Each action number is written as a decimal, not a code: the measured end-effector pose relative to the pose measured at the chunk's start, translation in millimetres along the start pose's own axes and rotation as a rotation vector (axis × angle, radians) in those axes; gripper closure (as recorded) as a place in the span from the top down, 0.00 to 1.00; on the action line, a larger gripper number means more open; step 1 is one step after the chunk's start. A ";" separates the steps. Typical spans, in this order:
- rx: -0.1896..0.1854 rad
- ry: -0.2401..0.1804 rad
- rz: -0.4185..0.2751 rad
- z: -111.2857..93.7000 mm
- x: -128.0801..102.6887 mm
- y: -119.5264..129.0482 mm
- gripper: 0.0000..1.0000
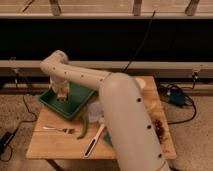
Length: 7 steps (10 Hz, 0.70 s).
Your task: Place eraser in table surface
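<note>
the white arm reached across the table surface to the green tray, where the gripper hung above the rim (spread or clamped, i could not tell). the eraser could not be told apart from it, and was likely at its tip. the step looked like the pick-up; the next move called for moving over to bare planks.

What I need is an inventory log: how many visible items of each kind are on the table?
Trays: 1 (green tray)
Utensils: 2 (fork, white-handled utensil)
Long green items: 1
White bowls: 1
Dark red clusters: 1
Total: at least 6 visible; the arm hides part of the table. The gripper hangs above the green tray.
</note>
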State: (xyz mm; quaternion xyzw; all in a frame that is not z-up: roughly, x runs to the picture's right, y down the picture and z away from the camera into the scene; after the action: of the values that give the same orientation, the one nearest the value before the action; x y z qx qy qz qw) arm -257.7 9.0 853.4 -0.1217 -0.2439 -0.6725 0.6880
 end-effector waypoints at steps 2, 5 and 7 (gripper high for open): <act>0.030 0.004 -0.019 -24.4 -20.4 -6.9 0.12; 0.066 -0.013 -0.098 -47.4 -76.4 -28.2 0.12; 0.072 -0.037 -0.143 -51.7 -111.4 -42.9 0.12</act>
State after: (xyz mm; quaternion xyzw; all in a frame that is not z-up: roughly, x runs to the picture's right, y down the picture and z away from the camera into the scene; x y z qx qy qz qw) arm -288.5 77.1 746.9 -0.0917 -0.2887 -0.7083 0.6376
